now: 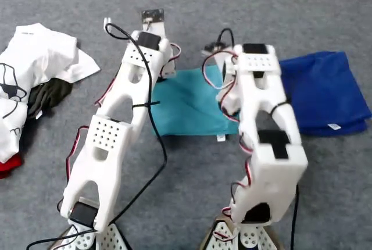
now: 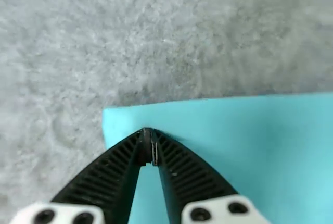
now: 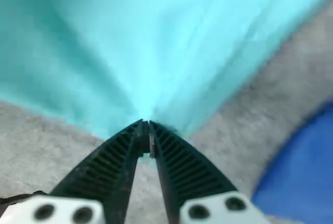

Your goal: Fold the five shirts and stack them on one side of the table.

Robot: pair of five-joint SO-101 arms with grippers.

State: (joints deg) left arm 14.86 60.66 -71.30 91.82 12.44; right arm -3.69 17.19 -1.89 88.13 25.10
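The teal shirt (image 1: 186, 107) is being gripped at either end by the clenched left gripper (image 2: 147, 148) and right gripper (image 3: 146, 140); the blue shirt (image 1: 322, 93) is lying just beside it, nearer the right gripper

My high camera fixed above the arm bases, looking down over the grey table (image 1: 192, 203), left wrist camera close over a teal shirt (image 2: 250, 146) corner, right wrist camera close on another edge, all three sharing that shirt
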